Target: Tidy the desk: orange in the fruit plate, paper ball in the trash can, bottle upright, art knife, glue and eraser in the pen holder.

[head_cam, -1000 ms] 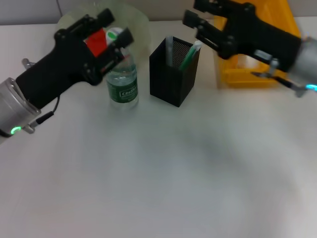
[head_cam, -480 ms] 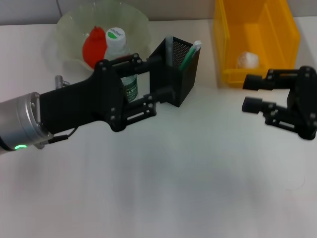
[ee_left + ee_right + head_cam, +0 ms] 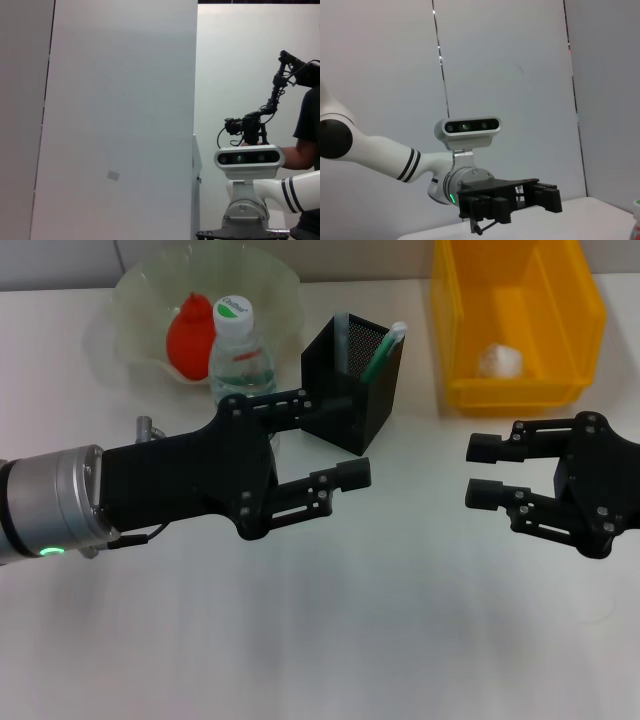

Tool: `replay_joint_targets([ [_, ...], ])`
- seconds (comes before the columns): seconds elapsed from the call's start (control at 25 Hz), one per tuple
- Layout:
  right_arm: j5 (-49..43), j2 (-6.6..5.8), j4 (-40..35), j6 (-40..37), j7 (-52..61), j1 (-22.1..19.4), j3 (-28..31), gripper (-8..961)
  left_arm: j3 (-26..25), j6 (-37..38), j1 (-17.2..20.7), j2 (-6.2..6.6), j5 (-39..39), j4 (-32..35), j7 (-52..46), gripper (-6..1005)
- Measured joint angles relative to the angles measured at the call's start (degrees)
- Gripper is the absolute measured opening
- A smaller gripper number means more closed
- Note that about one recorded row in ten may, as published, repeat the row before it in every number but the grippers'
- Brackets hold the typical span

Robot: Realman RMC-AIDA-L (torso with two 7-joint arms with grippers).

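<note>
Left gripper [image 3: 333,438]: withdrawn from bottle [image 3: 240,355], spread, empty. Right gripper [image 3: 482,471]: pulled back from trash can [image 3: 455,330], spread, empty. Bottle upright; paper ball [image 3: 499,361] binned; orange [image 3: 188,328] plated. Task judged near complete.

orange [image 3: 189,328] in fruit plate [image 3: 135,290]; bottle [image 3: 240,352] before it, pen holder [image 3: 351,384] right; paper ball [image 3: 500,361] in trash can [image 3: 450,330]

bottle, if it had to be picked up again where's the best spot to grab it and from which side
Probably the bottle body just below the white cap, approached from the front. It stands upright with the fruit plate directly behind and the pen holder to its right. The left gripper, open, is nearest.
</note>
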Motion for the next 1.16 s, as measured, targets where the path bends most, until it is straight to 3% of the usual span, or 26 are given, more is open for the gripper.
replay_joint_targets([
  [0.72, 0.0, 0.07, -0.5, -3.0, 3.8, -0.6, 1.6, 496, -0.1, 1.4, -0.3, 0.57, 0.0, 0.2, -0.7, 559],
  [0.92, 0.0, 0.09, -0.2, -2.5, 3.7, -0.6, 2.0, 668, -0.2, 1.4, -0.4, 0.49, 0.0, 0.2, -0.7, 559],
  [1.16, -0.1, 0.19, -0.1, -2.0, 2.9, -0.5, 2.0, 668, -0.2, 1.0, -0.4, 0.34, 0.0, 0.2, -0.7, 559],
])
